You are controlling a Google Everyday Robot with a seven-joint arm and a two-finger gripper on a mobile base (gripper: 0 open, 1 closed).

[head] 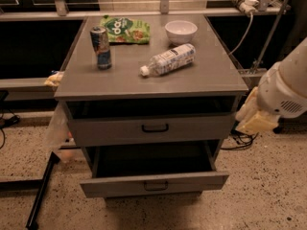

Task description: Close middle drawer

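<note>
The middle drawer (153, 184) is the low, flat grey front with a small dark loop handle. It stands pulled well out of the grey cabinet (86, 83), and its dark inside shows. Above it, the taller-fronted drawer (120, 131) with a bigger black handle is out a little. My gripper (255, 120), cream-coloured on the white arm (288, 87), hangs to the right of the cabinet at the height of the upper drawer. It is apart from both drawers and touches nothing.
On the cabinet top stand a drink can (101, 47), a green snack bag (125, 29), a white bowl (181, 31) and a plastic bottle (168, 59) lying on its side. Cables (242, 140) lie on the floor by the right side. A black bar (41, 195) leans at the left.
</note>
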